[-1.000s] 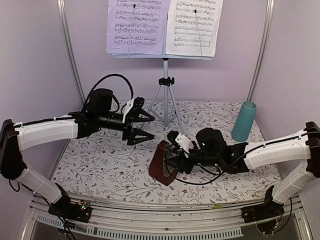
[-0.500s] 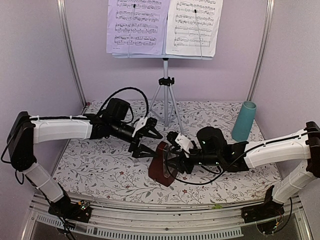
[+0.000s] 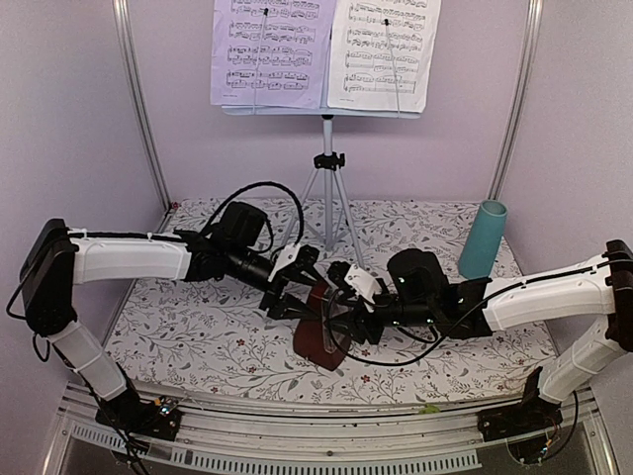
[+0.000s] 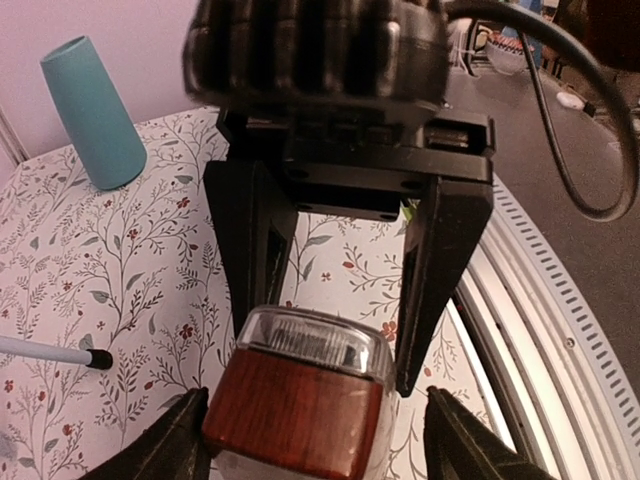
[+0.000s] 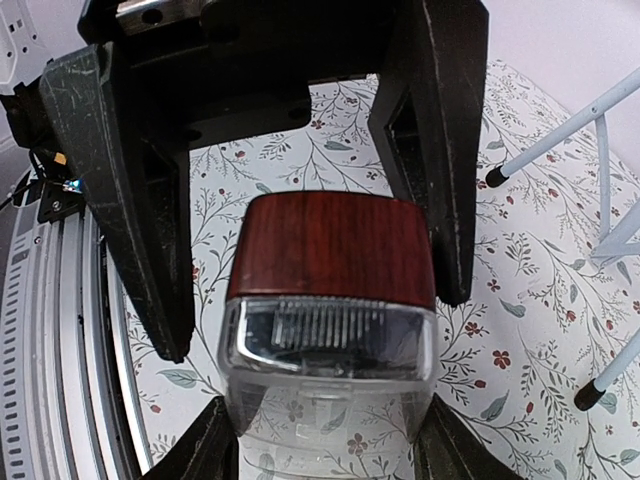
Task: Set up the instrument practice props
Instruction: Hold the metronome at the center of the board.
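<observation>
Near of the music stand (image 3: 327, 168), the metronome (image 3: 318, 332) sits pinched at its sides by the right gripper (image 5: 325, 440). The left gripper (image 4: 318, 440) straddles it, jaws spread, apparently without contact. Recommended: centre first, close on the flat wooden faces, and release the right only once that grip is secure.

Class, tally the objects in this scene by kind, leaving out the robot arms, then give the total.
music stand: 1
sheet-music pages: 2
metronome: 1
teal cup: 1
Total: 5
</observation>
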You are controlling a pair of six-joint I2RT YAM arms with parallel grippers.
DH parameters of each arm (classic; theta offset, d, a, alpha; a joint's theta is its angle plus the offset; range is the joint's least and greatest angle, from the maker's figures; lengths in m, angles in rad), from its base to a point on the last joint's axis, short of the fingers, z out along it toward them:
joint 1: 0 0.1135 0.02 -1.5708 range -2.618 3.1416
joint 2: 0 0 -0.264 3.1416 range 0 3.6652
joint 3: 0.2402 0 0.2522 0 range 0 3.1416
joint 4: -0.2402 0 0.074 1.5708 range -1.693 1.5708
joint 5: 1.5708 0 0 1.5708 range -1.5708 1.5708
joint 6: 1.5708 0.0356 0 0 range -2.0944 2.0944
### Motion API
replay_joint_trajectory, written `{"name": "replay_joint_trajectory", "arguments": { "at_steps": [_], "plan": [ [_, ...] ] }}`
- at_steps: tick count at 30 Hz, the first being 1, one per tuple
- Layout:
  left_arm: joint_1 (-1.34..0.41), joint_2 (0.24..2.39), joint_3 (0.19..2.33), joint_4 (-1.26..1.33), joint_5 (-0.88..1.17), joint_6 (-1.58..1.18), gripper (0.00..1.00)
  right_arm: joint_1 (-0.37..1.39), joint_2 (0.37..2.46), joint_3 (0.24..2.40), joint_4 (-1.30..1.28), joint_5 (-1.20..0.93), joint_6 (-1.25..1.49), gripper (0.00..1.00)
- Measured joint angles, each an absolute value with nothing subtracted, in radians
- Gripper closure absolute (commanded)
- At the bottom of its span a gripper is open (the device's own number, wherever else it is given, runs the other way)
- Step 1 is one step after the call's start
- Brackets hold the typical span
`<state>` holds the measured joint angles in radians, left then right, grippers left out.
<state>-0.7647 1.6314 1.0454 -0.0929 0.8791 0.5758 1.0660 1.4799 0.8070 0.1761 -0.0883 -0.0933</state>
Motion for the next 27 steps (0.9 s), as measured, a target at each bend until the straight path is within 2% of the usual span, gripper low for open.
{"name": "replay_joint_trajectory", "arguments": {
  "at_steps": [6,8,10,13,18,24,27],
  "plan": [
    [-0.766,1.638,1.042,-0.086,0.881,0.579,0.27,1.066,1.48,0.807,0.174,-0.099,-0.099,1.0],
    [-0.767,1.648,1.042,-0.084,0.882,0.58,0.3,1.066,1.48,0.809,0.173,-0.104,-0.104,1.0],
    [-0.768,1.66,1.042,-0.082,0.883,0.581,0.37,1.065,1.48,0.811,0.168,-0.112,-0.109,1.0],
    [-0.769,1.676,1.042,-0.074,0.892,0.587,0.56,1.058,1.48,0.811,0.165,-0.128,-0.113,1.0],
    [-0.767,1.678,1.045,-0.079,0.908,0.607,0.8,1.044,1.48,0.811,0.162,-0.164,-0.125,1.0],
    [-0.771,1.678,1.048,-0.083,0.899,0.608,1.0,1.031,1.481,0.818,0.15,-0.205,-0.128,1.0],
    [-0.772,1.677,1.048,-0.083,0.882,0.605,1.0,1.009,1.493,0.847,0.113,-0.245,-0.125,1.0]
  ]
}}
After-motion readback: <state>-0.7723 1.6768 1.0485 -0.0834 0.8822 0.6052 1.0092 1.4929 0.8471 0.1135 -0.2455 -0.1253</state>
